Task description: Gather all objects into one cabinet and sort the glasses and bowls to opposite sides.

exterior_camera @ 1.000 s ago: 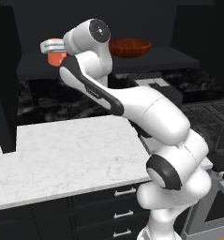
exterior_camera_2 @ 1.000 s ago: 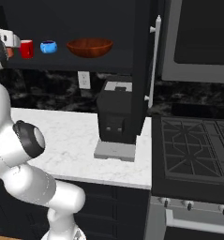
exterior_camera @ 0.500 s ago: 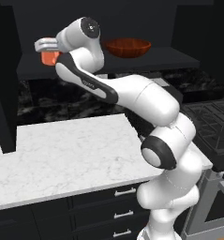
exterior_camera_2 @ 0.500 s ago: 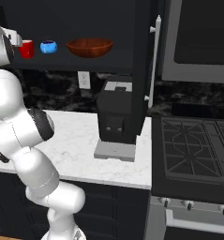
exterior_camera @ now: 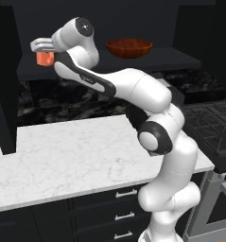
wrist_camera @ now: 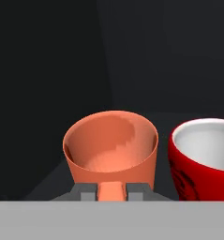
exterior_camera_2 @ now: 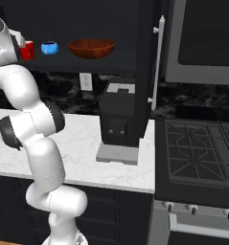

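Here your gripper [wrist_camera: 111,192] pinches the handle of the salmon-orange cup [wrist_camera: 111,147], fingers nearly together, inside the black cabinet [exterior_camera: 109,61]; the red mug [wrist_camera: 202,157] stands just beside it, above the white marble counter [exterior_camera: 62,156].

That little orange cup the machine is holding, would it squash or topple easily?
The orange cup keeps its round rim with its handle between the closed jaws, so it is probably rigid. It widens toward the top above a narrower base, so a nudge might tip it. It looks thin-walled, likely light.

red mug [wrist_camera: 205,157] cut off at hand view's right edge, handle unseen
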Controlling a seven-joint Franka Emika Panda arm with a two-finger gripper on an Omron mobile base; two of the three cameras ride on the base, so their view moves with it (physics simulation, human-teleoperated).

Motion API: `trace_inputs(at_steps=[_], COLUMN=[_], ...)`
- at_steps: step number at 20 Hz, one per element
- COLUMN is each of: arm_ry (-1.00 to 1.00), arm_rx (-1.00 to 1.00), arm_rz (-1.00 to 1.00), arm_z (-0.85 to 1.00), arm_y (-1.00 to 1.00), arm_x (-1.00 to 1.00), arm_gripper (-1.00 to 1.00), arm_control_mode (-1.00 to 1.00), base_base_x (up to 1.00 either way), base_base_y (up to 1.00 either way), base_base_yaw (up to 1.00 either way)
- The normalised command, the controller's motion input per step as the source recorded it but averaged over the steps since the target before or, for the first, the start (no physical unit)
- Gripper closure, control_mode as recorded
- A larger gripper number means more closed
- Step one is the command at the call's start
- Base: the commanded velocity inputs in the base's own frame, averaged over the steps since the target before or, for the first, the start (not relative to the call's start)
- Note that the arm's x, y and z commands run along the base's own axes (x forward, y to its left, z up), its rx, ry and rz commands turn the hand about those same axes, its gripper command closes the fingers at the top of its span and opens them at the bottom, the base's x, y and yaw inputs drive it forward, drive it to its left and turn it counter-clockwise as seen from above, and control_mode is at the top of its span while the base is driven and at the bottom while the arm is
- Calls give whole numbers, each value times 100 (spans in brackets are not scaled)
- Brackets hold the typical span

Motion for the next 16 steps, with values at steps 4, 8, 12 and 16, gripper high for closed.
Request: trace_inputs(at_steps=[4, 8, 12, 16], arm_ry=[1, 1, 1, 0], arm_rx=[0, 0, 0, 0], arm_rz=[3, 3, 2, 1], arm_z=[-16, -15, -10, -6], arm_y=[25, 21, 16, 12], arm_x=[20, 22, 29, 33], arm_gripper=[100, 100, 100, 100], arm_control_mode=[-100, -100, -100, -100], base_base_x=[0, 0, 0, 0], base_base_y=[0, 0, 0, 0], base_base_yaw=[0, 0, 0, 0])
